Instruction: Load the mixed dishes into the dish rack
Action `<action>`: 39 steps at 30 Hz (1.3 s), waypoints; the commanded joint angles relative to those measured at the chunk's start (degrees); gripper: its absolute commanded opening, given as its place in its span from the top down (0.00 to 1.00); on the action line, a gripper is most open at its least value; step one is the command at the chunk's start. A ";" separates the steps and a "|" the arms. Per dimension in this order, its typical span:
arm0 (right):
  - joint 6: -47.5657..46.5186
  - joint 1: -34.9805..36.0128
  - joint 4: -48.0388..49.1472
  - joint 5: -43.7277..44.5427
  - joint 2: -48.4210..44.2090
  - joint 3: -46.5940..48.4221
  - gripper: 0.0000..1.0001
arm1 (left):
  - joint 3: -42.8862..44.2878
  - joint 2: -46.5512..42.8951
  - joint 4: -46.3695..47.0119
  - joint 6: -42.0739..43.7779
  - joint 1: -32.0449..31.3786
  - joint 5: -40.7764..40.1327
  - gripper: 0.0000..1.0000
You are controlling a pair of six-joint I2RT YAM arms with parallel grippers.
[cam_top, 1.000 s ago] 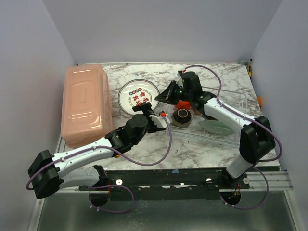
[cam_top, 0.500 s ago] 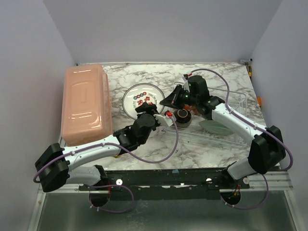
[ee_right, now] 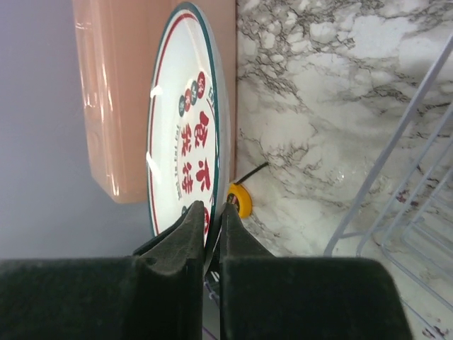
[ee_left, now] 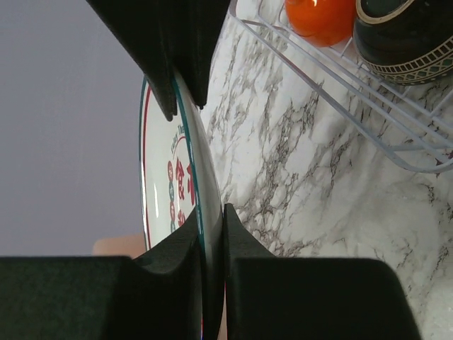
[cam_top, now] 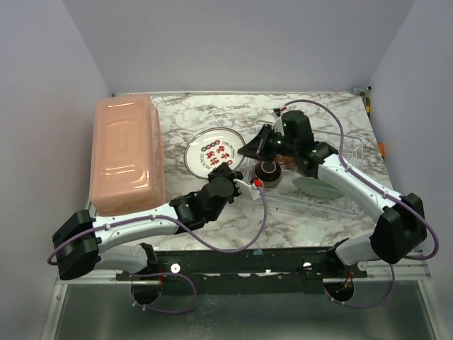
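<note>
Both jaws on plate (cam_top: 212, 151), dark bowl (cam_top: 268, 171) in rack (cam_top: 354, 152)

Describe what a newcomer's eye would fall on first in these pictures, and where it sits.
First comes the white plate with red characters and a teal rim, mid-scene, pinched at its rim by both the left gripper and the right gripper. Next is the big salmon-pink tub at the left. On the right, the dish rack holds an orange bowl and a dark bowl.

Partly beyond left wrist view's top edge: orange bowl (ee_left: 322, 15), dark brown bowl (ee_left: 407, 32).
</note>
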 commanded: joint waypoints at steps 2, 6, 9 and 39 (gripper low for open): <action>-10.99 0.19 -6.10 -3.76 -5.17 1.75 0.82 | -0.19 -3.71 2.91 -2.23 -1.00 -0.37 1.00; -16.10 0.19 -11.44 0.27 -8.00 3.52 0.62 | 1.06 -3.84 -0.70 -4.19 -1.39 2.73 1.00; -19.54 0.20 -15.05 4.06 -10.41 5.40 0.51 | 2.58 -3.62 -3.29 -5.18 -1.81 4.00 1.00; -35.16 0.20 -18.88 42.90 -44.80 5.23 0.03 | 36.50 3.74 -29.60 -30.90 -0.11 70.66 1.00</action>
